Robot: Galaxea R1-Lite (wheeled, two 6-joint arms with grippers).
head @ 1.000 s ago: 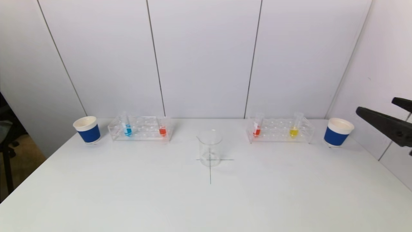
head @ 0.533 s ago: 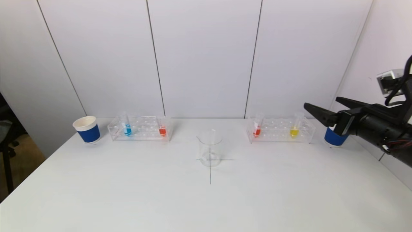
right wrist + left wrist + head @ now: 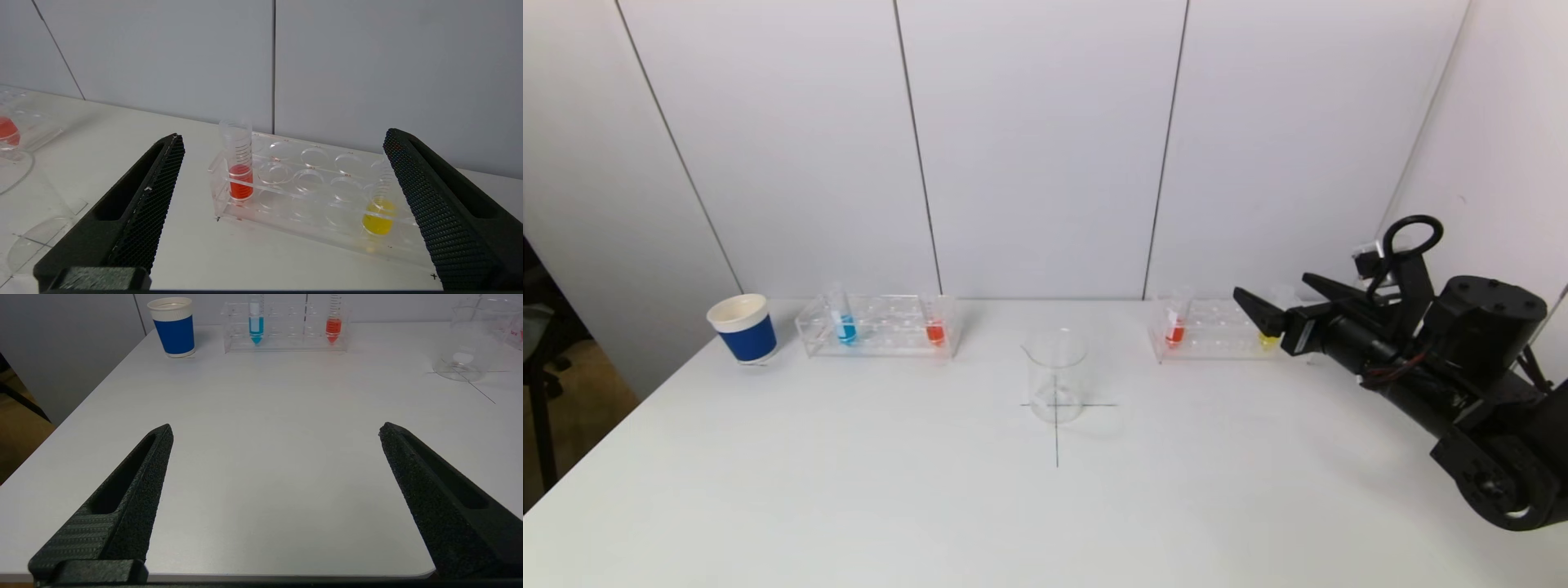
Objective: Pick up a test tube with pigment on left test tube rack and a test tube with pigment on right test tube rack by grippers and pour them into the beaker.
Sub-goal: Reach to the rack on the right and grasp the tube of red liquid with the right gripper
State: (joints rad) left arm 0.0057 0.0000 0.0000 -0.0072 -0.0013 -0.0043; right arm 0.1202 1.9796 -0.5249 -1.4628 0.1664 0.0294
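The left test tube rack (image 3: 878, 327) holds a blue tube (image 3: 847, 328) and a red tube (image 3: 936, 331). In the right rack (image 3: 1213, 331) stand a red tube (image 3: 1174, 331) and a yellow tube (image 3: 1266, 341), the yellow one partly behind my right gripper (image 3: 1270, 284). That gripper hovers open just in front of the rack. The empty beaker (image 3: 1056, 376) stands mid-table. My left gripper (image 3: 274, 426) is open over the table's near left part, out of the head view, far from the left rack (image 3: 286, 339).
A blue paper cup (image 3: 743, 328) stands left of the left rack. A thin cross (image 3: 1057, 445) is drawn on the table under the beaker. The wall runs right behind both racks. My right arm (image 3: 1462, 367) covers the table's far right corner.
My right arm has swung in from the right edge toward the right rack, and it now hides the blue cup at the far right. Racks, tubes and beaker stayed put.
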